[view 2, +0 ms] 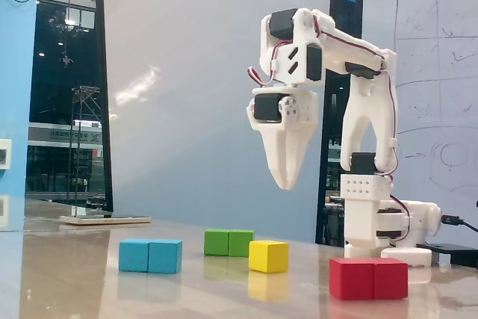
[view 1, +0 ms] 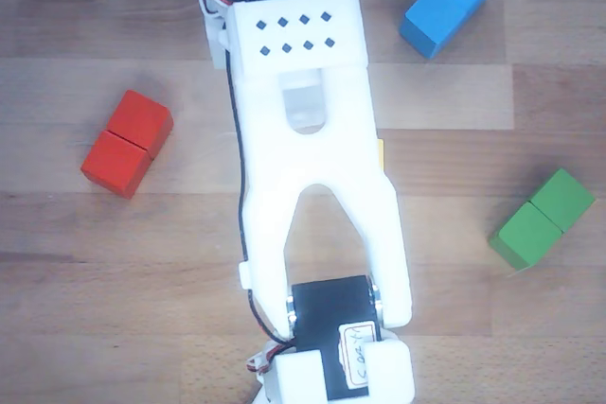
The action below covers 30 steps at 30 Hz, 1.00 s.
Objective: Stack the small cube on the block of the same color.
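The small yellow cube [view 2: 268, 256] sits on the table between the green and red blocks. In the other view only a yellow sliver [view 1: 381, 153] of it shows beside the white arm [view 1: 303, 139], which covers the rest. My gripper [view 2: 284, 184] points straight down, well above the cube and slightly right of it in the fixed view. Its fingers meet at the tip and hold nothing. In the other view the gripper is hidden under the arm. No other yellow block shows in either view.
A red double block [view 1: 127, 143] [view 2: 368, 278] lies left of the arm in the other view. A blue one [view 1: 447, 4] [view 2: 150, 255] lies at the top right and a green one [view 1: 543, 219] [view 2: 228, 243] at the right. The arm's base [view 2: 373, 222] stands right in the fixed view.
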{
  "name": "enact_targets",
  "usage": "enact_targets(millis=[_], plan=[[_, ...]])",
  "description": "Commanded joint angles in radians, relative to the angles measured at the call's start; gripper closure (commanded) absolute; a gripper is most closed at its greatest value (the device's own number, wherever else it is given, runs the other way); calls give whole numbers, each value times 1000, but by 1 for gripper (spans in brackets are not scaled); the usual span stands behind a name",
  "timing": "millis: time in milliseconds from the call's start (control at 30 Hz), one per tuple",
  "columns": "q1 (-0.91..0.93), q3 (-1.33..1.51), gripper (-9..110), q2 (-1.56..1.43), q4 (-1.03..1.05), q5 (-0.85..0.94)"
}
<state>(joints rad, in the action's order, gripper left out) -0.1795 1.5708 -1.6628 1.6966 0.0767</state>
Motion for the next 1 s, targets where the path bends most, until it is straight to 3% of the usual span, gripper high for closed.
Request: enact_targets(millis=[0,233,367,500,800,967], plan=[[112,-97,101,-15,32,0],[443,-97,101,-11,32,0],[485,-97,101,-11,32,0],[377,-97,101,-11,32,0],[-83,-97,101,-11,32,-9],[-112,-97,101,-11,32,-5]])
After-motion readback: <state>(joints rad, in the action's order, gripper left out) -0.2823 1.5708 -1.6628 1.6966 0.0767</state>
